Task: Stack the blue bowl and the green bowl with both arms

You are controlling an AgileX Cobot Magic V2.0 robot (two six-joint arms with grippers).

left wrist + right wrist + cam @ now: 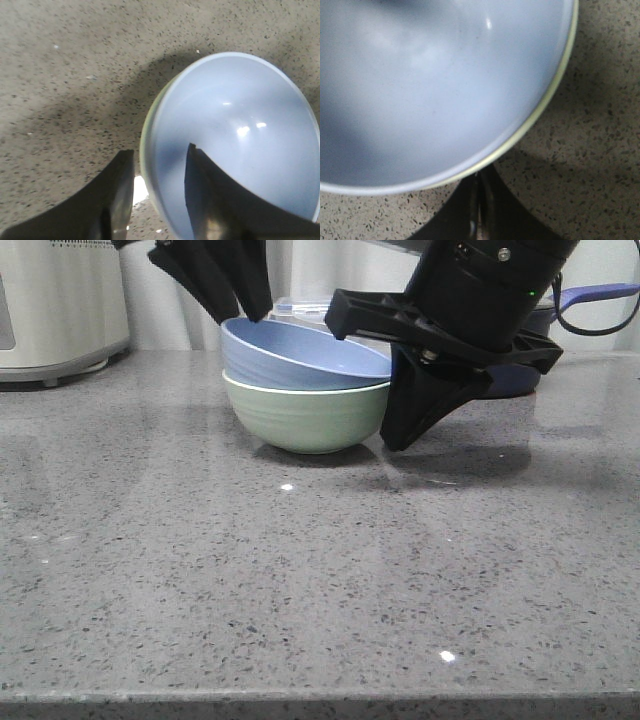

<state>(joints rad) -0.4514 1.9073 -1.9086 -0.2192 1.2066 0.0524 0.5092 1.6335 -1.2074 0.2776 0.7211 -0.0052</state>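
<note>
A wide grey speckled stone countertop (300, 590) fills most of the front view, running back to pale curtains. At the far left stands a large cream-white appliance (55, 305), cut off by the frame's edge.

The bulky black right arm (490, 290) reaches in from the upper right. Its angular black right gripper (400, 435) points down just beside the bowls' right side, its tip near the countertop. In the right wrist view the two fingers (492, 210) lie pressed together with only a thin seam between them, holding nothing, just outside the bowls' rim.

Near the middle, toward the back, the round pale mint-green bowl (305, 420) with faint ridges sits upright on the countertop. The round pale matte blue bowl (300, 355) is nested inside it, slightly tilted so its left edge rides higher.

The black left gripper (255, 305) comes down from the top left over the blue bowl's left rim. In the left wrist view its fingers (207, 195) are spread apart, one inside the blue bowl and one outside, straddling the rim; whether they touch it cannot be told.

Behind the right arm, a dark navy pot (560, 310) with a handle is partly hidden.
</note>
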